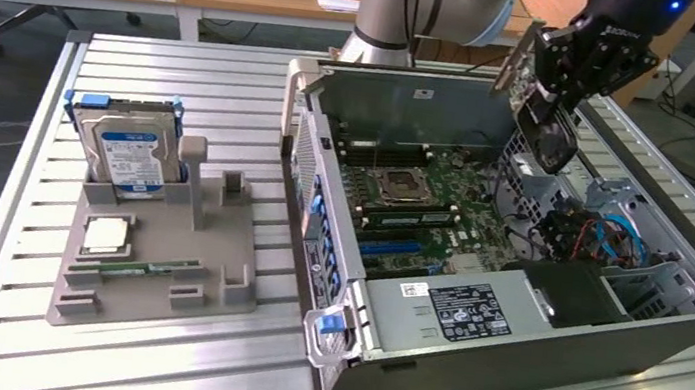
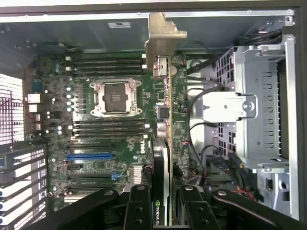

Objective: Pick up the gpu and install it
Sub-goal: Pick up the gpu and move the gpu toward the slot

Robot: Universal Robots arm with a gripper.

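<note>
End effector partly closed and clamped on the gpu, a finger on each face. Card hangs edge-down above the open computer case, clear of it and not yet seated. Wrist view: card sits edge-on over the case's motherboard, silver bracket toward the top of the view. Hard drive stands in a grey holder on the worktop, beside the case at the exterior view's left.
</note>
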